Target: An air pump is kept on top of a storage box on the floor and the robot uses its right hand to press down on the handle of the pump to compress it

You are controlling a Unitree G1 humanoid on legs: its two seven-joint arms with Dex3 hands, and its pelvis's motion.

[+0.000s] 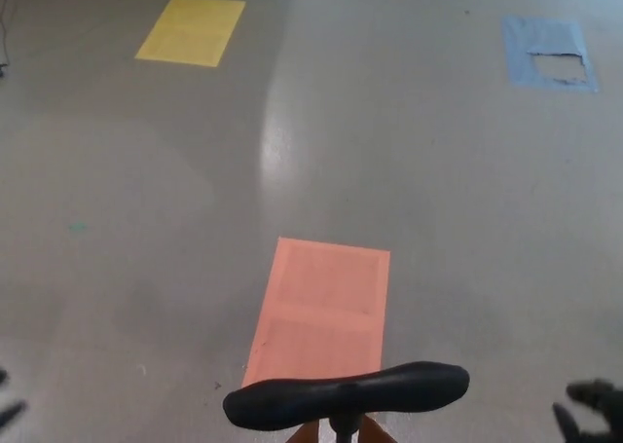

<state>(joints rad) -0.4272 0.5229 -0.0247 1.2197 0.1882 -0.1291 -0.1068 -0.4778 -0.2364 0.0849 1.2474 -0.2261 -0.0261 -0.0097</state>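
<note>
Pump handle [347, 394] sits at the bottom centre, crosswise and up, ready for a push; its box is hidden. Beyond it lies an orange floor patch [321, 312]. Right hand [592, 409] waits well aside, fingers apart, holding nothing. Left hand [8, 404] barely shows; fingers unclear.

Pretty evenly lit, soft indoor light, nothing harsh. Pale streak of glare down the floor [277, 136] near the middle, brightest just above the orange patch [321, 312]. Hardly any shadows anywhere. Kinda soft and low-res overall, colours a bit washed out. Black pump handle [346, 396] at the bottom edge slightly fuzzy, right robot hand [594, 404] in the corner blurred too.
</note>
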